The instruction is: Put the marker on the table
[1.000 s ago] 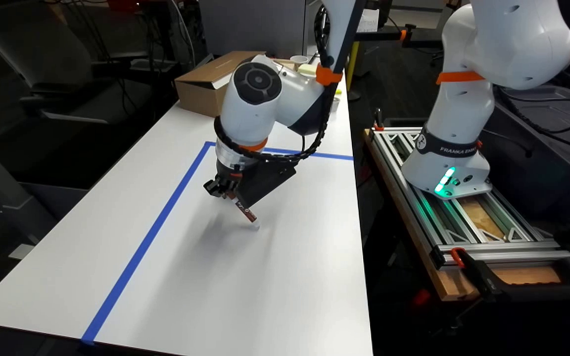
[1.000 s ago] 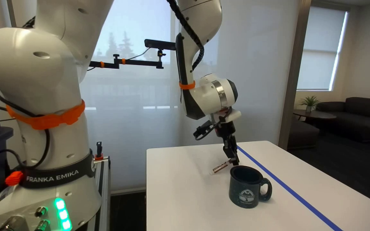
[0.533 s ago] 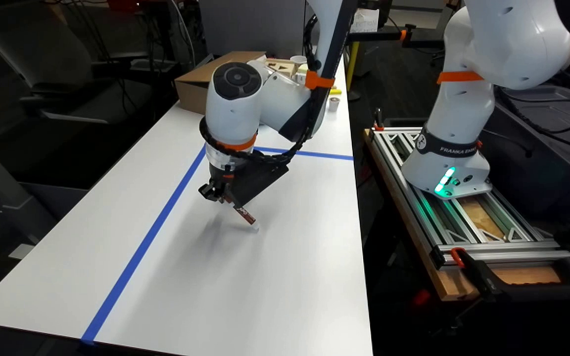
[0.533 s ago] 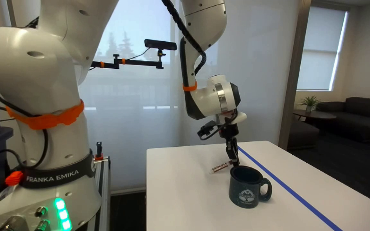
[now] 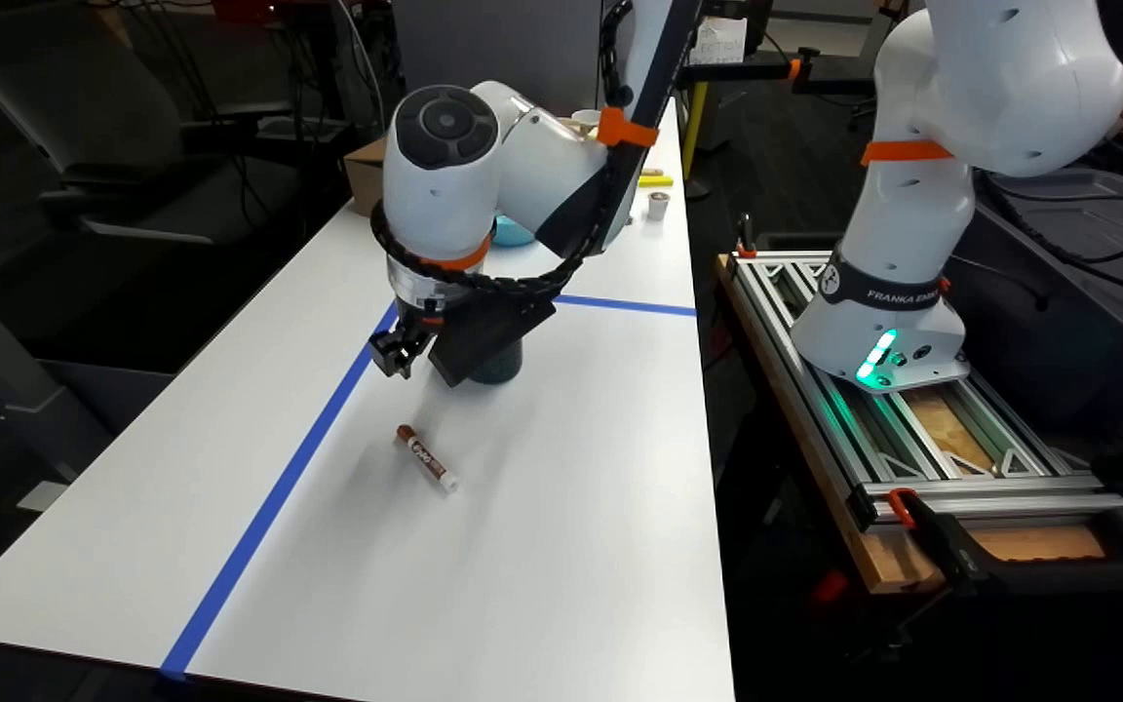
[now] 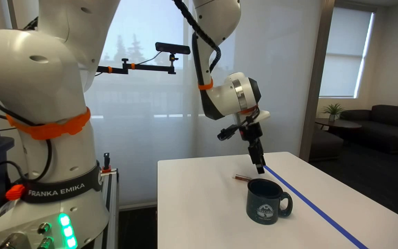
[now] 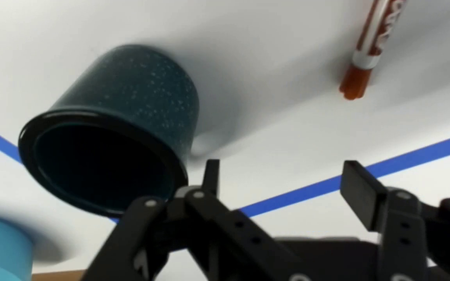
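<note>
Marker (image 5: 427, 460) from gripper (image 7: 281, 181) to table (image 5: 542, 585), white end (image 5: 450, 483) beyond wrist view, jaws apart.

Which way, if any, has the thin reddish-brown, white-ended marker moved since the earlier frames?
Yes: in an exterior view, the marker has moved down and toward the long blue tape line, now lying on the white rectangular tabletop.

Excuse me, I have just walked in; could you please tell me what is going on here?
A robot arm has the job of putting a marker on the white table. The marker already lies flat there, apart from the dark mug that stands nearby. The hand hangs open above the table, holding nothing, so the placing looks done.
</note>
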